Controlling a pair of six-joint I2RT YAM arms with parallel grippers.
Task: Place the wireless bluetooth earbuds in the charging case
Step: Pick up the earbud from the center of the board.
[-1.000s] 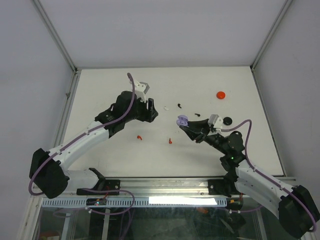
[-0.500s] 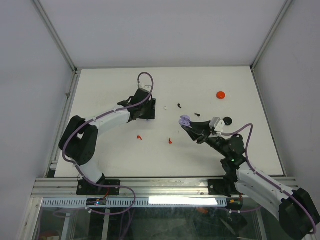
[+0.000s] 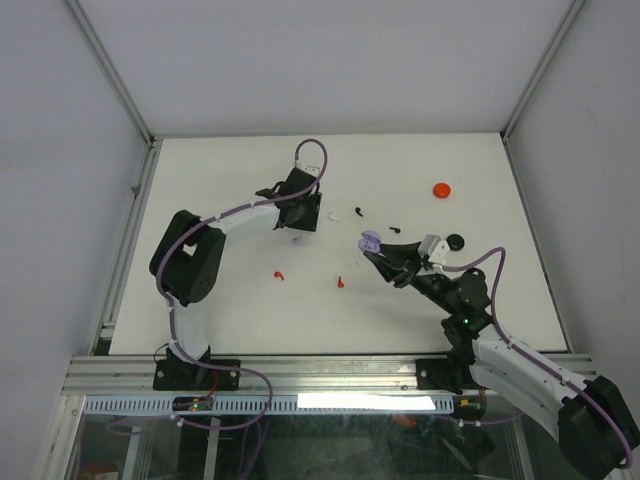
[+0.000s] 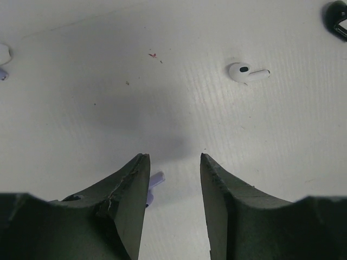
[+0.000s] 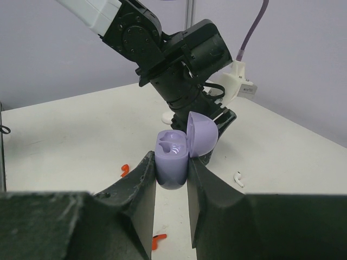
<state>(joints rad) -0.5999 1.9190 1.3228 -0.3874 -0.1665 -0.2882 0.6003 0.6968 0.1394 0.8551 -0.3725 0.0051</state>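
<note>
Lilac plastic marks the open case (image 3: 368,240), which the top view shows clenched in the right end effector (image 3: 374,249) over the middle of the counter (image 3: 200,180). Loose on the counter are a lilac earbud, a white earbud (image 3: 332,214), a black earbud (image 3: 358,211), a second black earbud (image 3: 392,230), a red earbud (image 3: 279,274) and a second red earbud (image 3: 341,282). A red case (image 3: 442,189) and a black case (image 3: 455,241) lie to the right. The left end effector (image 3: 300,226) is down near the white earbud. Its jaw state cannot be read from this view.

Left wrist view: the jaws stand apart and grasp nothing. A lilac earbud (image 4: 156,179) lies on the counter, poking out from behind one finger (image 4: 130,200) into the gap. The top view also shows this earbud. The white earbud lies well ahead, to the right.

Right wrist view: the lilac case is pinched at its base between both fingers, with the lid tipped back. The interior faces the camera, which the other views do not offer, and no earbud appears to be seated in it.

Assessment: early stage. The case is presented and open. The lilac earbud is bracketed but not yet gripped. Pick-up, transfer and seating all remain to be done.
</note>
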